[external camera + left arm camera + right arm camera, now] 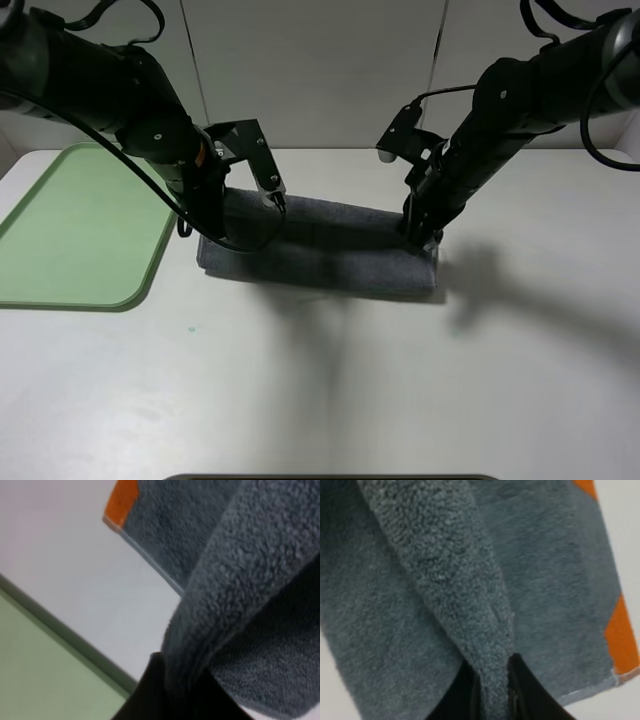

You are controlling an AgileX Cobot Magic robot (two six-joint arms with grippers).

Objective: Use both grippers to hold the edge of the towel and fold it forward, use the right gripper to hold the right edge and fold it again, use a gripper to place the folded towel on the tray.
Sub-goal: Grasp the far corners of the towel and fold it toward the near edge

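1. The dark grey towel [330,250] lies on the white table [330,390], between the two arms and just beside the tray; it appears doubled into a long band; its orange stripe [121,502] shows on the lower layer in both wrist views.
2. It should handle as soft, limp terry: light, not fragile, and its nap gives the fingers good purchase; held at only two points it will likely sag in the middle; the best holds are the end edges near the corners, pinching every layer, with both ends kept level so the fold lands square.
3. The left gripper [212,232] is clamped on a raised ridge of cloth at the towel's left end; the right gripper [420,235] is pinched onto a similar fold at the right end.
4. Both arms slant down and inward from the upper corners of the high view; their wrists are low and their fingers point down at the towel's ends.
5. The pale green tray [150,270] sits left of the towel, on the left arm's side.
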